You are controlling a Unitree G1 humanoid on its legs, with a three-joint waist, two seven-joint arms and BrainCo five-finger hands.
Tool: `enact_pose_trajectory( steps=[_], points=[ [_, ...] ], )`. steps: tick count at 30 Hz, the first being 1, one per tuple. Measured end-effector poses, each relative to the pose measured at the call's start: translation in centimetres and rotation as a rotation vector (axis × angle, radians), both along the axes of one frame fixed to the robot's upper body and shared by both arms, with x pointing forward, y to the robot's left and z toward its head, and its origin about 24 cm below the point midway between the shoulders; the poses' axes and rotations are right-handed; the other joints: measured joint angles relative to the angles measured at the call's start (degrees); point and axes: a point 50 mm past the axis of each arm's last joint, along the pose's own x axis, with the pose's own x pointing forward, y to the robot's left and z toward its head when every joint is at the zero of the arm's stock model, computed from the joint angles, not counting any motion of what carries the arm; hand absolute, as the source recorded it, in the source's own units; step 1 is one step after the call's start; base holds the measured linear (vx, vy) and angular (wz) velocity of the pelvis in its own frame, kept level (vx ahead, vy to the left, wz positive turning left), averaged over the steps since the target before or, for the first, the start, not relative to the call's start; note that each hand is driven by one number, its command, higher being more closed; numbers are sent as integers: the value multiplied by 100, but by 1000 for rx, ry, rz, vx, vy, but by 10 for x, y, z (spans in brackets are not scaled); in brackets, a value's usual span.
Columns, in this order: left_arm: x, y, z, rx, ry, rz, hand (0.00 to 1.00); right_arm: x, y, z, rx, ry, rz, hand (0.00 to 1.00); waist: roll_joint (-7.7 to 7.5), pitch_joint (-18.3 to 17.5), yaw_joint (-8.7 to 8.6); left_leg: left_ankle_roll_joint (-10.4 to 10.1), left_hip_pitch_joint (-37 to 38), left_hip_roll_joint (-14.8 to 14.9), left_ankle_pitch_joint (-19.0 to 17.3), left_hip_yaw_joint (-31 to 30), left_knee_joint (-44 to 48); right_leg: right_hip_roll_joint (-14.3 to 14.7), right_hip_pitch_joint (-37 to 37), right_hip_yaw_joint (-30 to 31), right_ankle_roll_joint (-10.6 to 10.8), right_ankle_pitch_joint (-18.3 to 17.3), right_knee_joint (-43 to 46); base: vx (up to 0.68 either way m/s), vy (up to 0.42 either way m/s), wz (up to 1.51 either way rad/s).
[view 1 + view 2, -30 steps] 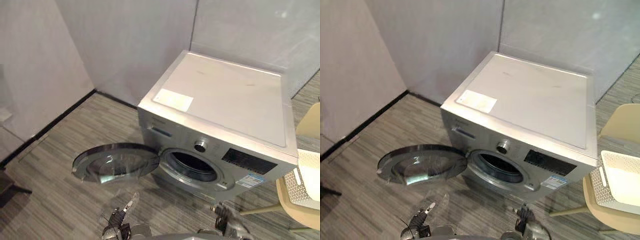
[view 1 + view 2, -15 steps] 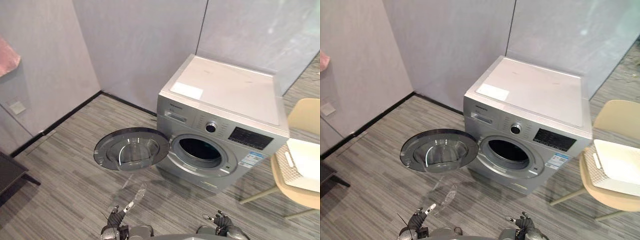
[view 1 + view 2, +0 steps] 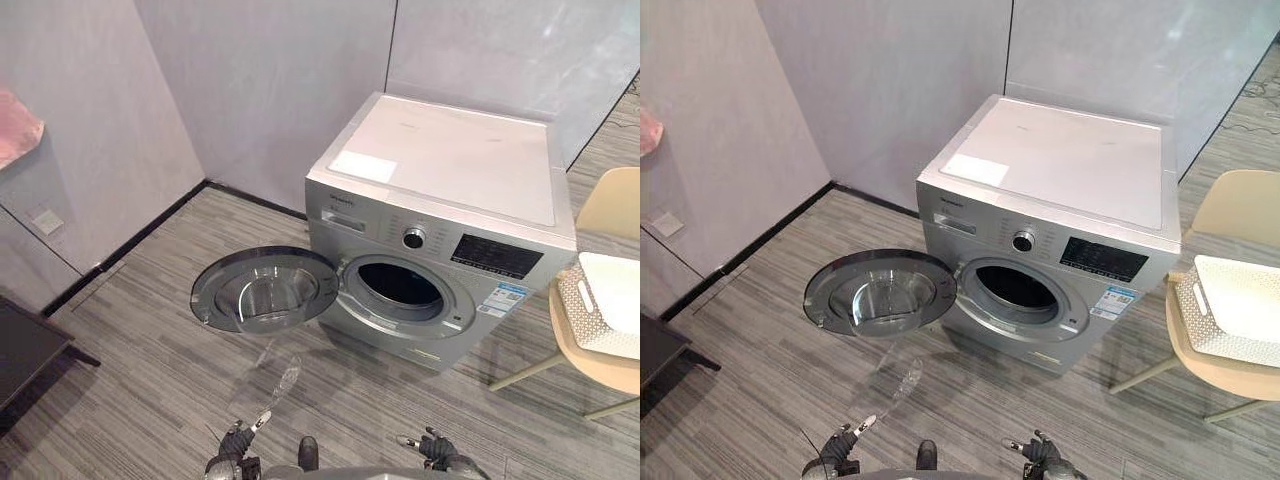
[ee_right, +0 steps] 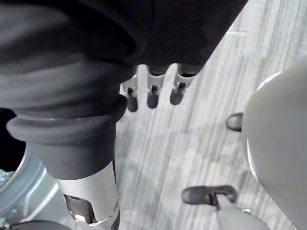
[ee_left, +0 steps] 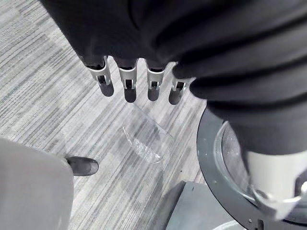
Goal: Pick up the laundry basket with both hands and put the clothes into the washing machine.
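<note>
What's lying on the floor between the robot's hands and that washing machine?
A clear plastic item: the left eye view shows it on the grey floor between the left hand, the right hand and the washing machine; its open door stands off to the left.

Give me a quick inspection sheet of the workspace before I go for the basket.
Surface: grey striped floor.
Job's things: washing machine, its door swung open to the left; white basket on the beige chair to the machine's right; clothes not made out.
Clutter: dark table at far left; clear plastic item on the floor ahead of the left hand.
Hands: left hand and right hand low, fingers straight, holding nothing.
Cables: dark cables on the floor at far right, beyond the chair.
Surroundings: grey walls.
</note>
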Motion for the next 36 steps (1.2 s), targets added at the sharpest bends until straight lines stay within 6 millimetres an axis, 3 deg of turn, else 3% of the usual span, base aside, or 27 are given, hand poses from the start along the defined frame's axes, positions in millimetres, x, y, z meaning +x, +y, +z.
enact_pose_trajectory(
  steps=[3,4,5,7,8,9,10,11,12,13,14,17,20,23,28,31,35,36],
  points=[
    [21,-5,8,-6,-82,-18,0,6,-6,2,-19,-18,2,0,102,299,-55,-148,-455,12,-415,-149,1072,20,142,-140,1,0,3,-65,-24,35],
    [33,-11,15,-21,-150,-1,0,7,-10,3,-31,-20,2,0,172,462,-12,-343,-765,65,-590,-253,1740,59,177,-144,5,-7,-8,-146,-1,12],
    [41,-16,21,-33,-208,21,0,9,-13,4,-41,-29,3,0,227,512,28,-359,-973,96,-600,-331,2089,79,157,-147,1,-30,-17,-124,-2,4],
    [51,-18,33,-39,-295,20,0,12,-14,6,-49,-44,-1,0,179,570,21,-357,-1017,157,-783,-339,2187,20,107,-153,-59,-114,4,-107,56,-13],
    [62,-15,46,-36,-376,32,0,15,-14,7,-58,-60,-10,0,161,628,8,-52,-1142,233,-1149,-277,2943,-66,54,-97,-57,-113,146,-86,77,-27],
    [68,-12,54,-28,-424,39,0,14,-14,8,-62,-64,-15,0,105,642,13,-20,-1185,276,-1333,-242,3329,-144,50,-68,-53,-112,181,-124,116,-29],
    [81,-7,73,1,-531,47,0,13,-17,9,-74,-73,-22,0,20,631,-7,-148,-1164,429,-1551,-274,3828,-292,-36,-23,19,-118,209,-117,171,-25],
    [94,-3,92,19,-641,50,0,11,-22,10,-93,-80,-25,0,80,585,-19,-279,-1042,654,-1629,-511,3775,-329,-134,103,115,-106,209,-123,238,-21],
    [99,-2,101,28,-694,57,0,9,-25,10,-104,-78,-27,0,155,542,-25,-390,-959,776,-1697,-705,3566,-317,-201,136,156,-117,216,-27,335,-28],
    [106,2,114,45,-764,78,0,6,-32,10,-121,-70,-30,0,365,409,-1,-654,-696,771,-2083,-1025,2895,-303,-394,276,256,-93,249,27,377,-26],
    [112,13,122,85,-795,101,0,7,-30,9,-113,-65,-38,0,239,431,-13,-572,-683,594,-1962,-936,2683,-377,-474,477,275,-50,180,36,349,-25],
    [118,28,139,161,-855,117,0,-2,-20,5,-82,-35,-46,0,69,373,-145,-387,-622,177,-1800,-960,2466,-606,-331,656,475,159,-137,11,187,23],
    [125,34,162,205,-951,88,0,-7,-20,3,-77,-20,-55,0,96,282,-137,-303,-467,30,-1557,-935,2043,-762,-298,655,583,408,-303,2,116,9],
    [135,42,184,280,-1028,52,0,-6,-19,3,-73,-28,-62,0,187,139,-138,-307,-370,45,-1342,-828,1634,-791,-356,671,650,665,-599,-6,15,-25],
    [164,47,209,362,-1107,3,0,-14,-24,3,-73,-17,-42,0,152,156,-188,-383,-519,173,-1173,-526,1358,-731,-751,897,660,774,-764,-67,-20,-38],
    [190,67,246,448,-1201,24,0,4,-28,9,-101,-77,9,0,143,326,-299,-393,-1132,396,-1170,-343,1681,-526,-1302,1161,653,1038,-753,-143,-25,-44],
    [225,103,321,535,-1354,139,0,34,-22,22,-101,-196,71,0,-265,739,-350,-423,-2041,769,-1167,-82,2029,-283,-2226,1470,659,1511,-739,-206,0,-49],
    [231,104,329,525,-1366,153,0,35,-22,23,-101,-205,72,0,-304,794,-356,-449,-2131,781,-1180,-84,2052,-273,-2286,1468,666,1576,-763,-228,22,-25]
  ],
)
